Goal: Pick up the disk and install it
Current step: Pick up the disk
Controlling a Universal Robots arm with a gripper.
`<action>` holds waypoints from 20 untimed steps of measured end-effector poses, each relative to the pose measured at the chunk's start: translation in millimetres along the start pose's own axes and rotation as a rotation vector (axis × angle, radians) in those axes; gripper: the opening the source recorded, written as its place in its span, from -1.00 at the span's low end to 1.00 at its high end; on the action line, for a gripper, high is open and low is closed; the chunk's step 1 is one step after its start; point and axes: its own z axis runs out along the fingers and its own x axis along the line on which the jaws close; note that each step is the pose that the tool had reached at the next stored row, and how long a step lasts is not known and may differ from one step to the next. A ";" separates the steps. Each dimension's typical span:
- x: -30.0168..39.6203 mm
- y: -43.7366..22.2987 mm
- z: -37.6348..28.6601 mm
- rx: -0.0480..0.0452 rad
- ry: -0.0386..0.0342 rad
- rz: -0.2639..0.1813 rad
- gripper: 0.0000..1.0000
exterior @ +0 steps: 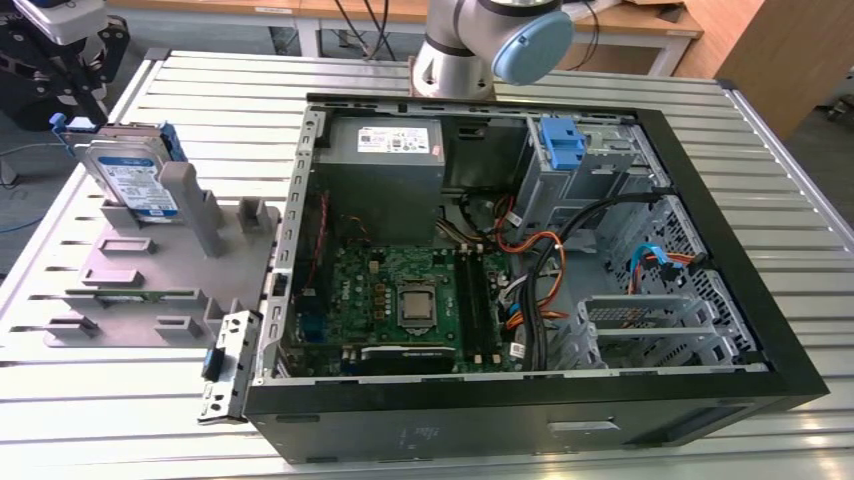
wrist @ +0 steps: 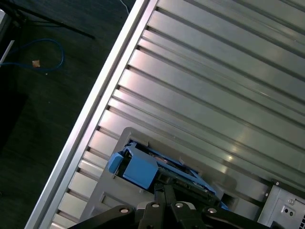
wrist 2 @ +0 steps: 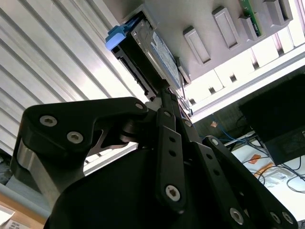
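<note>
Silver-grey with blue rails, the disk (exterior: 131, 168) stands on edge in a grey holder (exterior: 147, 275) on the table (exterior: 200, 85). That puts it at ten o'clock in the exterior view, outside the open computer case (exterior: 787, 370). Pickup is the step in hand. The fingers (wrist 2: 167, 143) are pressed together, tips right at the disk's near edge. A grasp, I judge, calls for spreading them around it.
</note>
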 end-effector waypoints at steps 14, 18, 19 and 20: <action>0.0 0.0 0.3 -0.0026 0.0045 -0.101 -0.79; 0.0 0.0 0.6 -0.0046 0.0078 -0.174 -0.79; 0.0 0.0 0.6 -0.0050 0.0085 -0.192 -0.79; 0.0 0.0 0.7 -0.0055 0.0093 -0.210 -0.79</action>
